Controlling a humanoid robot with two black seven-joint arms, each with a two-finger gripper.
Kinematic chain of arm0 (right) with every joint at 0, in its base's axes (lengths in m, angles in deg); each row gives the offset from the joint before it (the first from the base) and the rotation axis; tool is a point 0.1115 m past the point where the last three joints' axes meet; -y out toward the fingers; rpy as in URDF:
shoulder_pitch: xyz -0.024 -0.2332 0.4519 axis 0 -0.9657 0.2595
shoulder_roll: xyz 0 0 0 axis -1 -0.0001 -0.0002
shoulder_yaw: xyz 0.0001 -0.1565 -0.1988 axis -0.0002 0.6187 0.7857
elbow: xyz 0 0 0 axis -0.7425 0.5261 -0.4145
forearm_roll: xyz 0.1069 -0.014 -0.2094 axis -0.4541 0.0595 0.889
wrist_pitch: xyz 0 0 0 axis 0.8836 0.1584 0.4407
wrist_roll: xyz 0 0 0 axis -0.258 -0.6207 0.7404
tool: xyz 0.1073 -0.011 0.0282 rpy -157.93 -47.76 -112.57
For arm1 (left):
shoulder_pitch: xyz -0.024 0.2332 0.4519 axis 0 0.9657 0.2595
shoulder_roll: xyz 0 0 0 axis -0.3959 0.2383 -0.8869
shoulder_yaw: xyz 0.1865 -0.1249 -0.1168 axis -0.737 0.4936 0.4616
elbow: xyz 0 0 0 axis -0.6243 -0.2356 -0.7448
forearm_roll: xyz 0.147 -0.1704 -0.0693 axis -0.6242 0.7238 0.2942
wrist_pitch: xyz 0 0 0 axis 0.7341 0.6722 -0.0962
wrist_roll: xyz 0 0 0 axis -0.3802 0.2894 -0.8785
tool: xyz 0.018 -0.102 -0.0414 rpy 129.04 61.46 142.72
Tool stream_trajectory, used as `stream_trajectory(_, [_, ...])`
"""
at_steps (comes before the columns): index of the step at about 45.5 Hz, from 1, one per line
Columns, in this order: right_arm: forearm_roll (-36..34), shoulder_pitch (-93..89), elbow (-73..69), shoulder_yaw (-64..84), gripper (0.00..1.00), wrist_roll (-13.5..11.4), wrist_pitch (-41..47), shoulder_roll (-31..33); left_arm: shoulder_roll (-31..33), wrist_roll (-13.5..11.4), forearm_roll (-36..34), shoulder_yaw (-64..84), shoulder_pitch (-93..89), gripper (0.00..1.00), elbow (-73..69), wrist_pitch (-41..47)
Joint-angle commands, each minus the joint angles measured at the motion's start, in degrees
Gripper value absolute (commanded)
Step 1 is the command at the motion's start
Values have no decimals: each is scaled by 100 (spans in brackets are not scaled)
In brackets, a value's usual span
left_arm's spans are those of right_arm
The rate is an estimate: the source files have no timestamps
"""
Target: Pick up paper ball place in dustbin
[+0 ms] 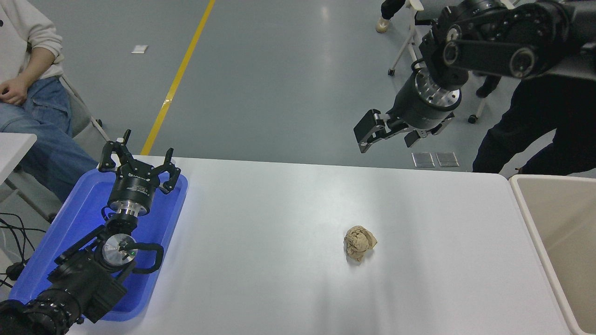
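Observation:
The tan-brown paper ball [359, 242] lies on the white table [279, 209], right of its middle. The beige dustbin [524, 204] stands off the table's right edge, only its left part in view. My right gripper [386, 138] is open and empty, raised high above the table's far edge, up and slightly right of the ball and well apart from it. My left gripper [139, 160] is open and parked over the blue tray at the lower left.
A shallow blue tray [79, 218] sits at the table's left end under my left arm. A person in jeans [32, 121] sits at the far left. A person in dark clothes [535, 125] stands at the far right behind my right arm.

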Motion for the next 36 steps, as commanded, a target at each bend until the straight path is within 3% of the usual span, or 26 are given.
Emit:
stream_trajectory(1, [27, -556, 183, -45, 100, 0, -794, -316, 0, 0, 2, 0, 2, 100, 0, 4])
stream_trajectory(16, [36, -1119, 218, -45, 100, 0, -2341, -580, 0, 0, 2, 0, 2, 100, 0, 4])
stream_trajectory(36, [36, -2103, 824, -36, 100, 0, -2552, -580, 0, 0, 1, 0, 2, 100, 0, 4])
